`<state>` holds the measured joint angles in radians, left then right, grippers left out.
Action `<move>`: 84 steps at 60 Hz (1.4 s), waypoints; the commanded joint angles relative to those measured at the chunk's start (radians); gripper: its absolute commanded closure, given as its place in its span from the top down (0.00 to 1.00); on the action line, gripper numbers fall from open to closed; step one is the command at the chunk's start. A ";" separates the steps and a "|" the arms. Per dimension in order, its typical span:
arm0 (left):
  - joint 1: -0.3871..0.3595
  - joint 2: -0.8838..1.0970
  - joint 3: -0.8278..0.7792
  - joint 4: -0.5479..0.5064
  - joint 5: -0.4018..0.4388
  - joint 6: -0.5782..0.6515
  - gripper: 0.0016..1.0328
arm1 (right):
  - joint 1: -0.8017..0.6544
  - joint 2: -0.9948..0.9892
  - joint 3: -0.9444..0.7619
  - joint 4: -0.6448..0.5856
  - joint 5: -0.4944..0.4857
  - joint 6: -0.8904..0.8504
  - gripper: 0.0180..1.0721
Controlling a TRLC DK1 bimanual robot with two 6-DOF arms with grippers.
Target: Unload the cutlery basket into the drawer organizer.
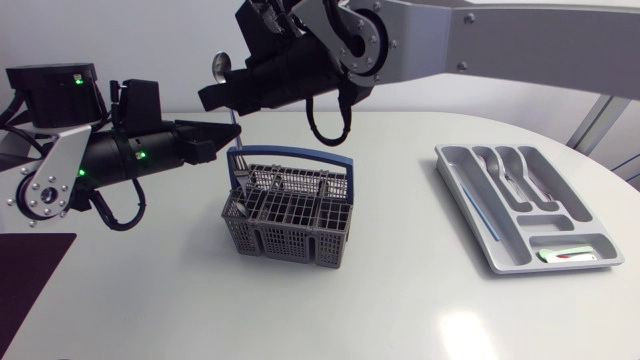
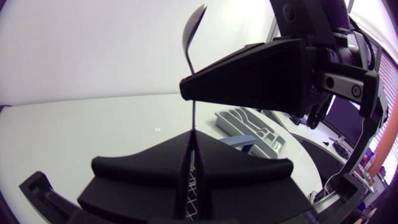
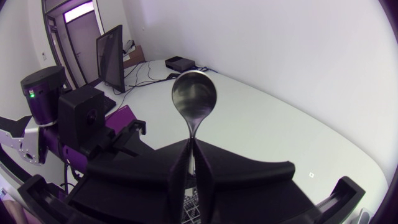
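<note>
A steel spoon stands upright above the grey cutlery basket, bowl upward. My left gripper is shut on the lower part of its handle, just over the basket's back left corner. My right gripper comes in from above and is shut on the handle higher up, under the bowl. In the left wrist view the spoon rises from my left gripper through my right gripper. In the right wrist view the spoon's bowl sticks out of my right gripper. The grey drawer organizer lies at the right.
The basket has a blue handle and some cutlery still stands in its left side. Several pieces lie in the organizer's compartments, with a white and red item in the front one. A dark mat lies at the table's left edge.
</note>
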<state>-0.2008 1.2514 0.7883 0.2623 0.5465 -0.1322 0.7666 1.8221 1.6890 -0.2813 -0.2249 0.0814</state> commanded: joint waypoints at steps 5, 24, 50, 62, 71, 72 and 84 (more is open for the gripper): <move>0.009 0.013 0.031 0.014 0.012 -0.023 0.05 | 0.011 0.016 0.014 0.011 -0.016 -0.008 0.07; 0.014 0.000 0.025 0.026 0.010 -0.023 0.50 | 0.011 0.014 0.005 0.013 -0.021 -0.023 0.06; 0.054 -0.107 0.062 -0.072 0.009 0.028 0.95 | -0.073 -0.064 -0.028 -0.082 -0.062 -0.108 0.06; 0.089 -0.104 0.077 -0.144 0.007 0.083 0.95 | -0.191 -0.150 -0.049 -0.222 -0.103 -0.241 0.06; 0.101 -0.101 0.081 -0.164 0.006 0.097 0.95 | -0.302 -0.207 -0.072 -0.331 -0.149 -0.362 0.06; 0.101 -0.099 0.083 -0.166 0.006 0.098 0.95 | -0.314 -0.215 -0.077 -0.343 -0.152 -0.378 0.06; 0.084 -0.066 0.098 -0.212 -0.043 0.160 0.95 | -0.549 -0.276 -0.126 -0.532 -0.234 -0.670 0.06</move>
<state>-0.1097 1.1629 0.8478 0.0639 0.5152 -0.0105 0.3046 1.5669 1.5986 -0.7620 -0.4343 -0.4477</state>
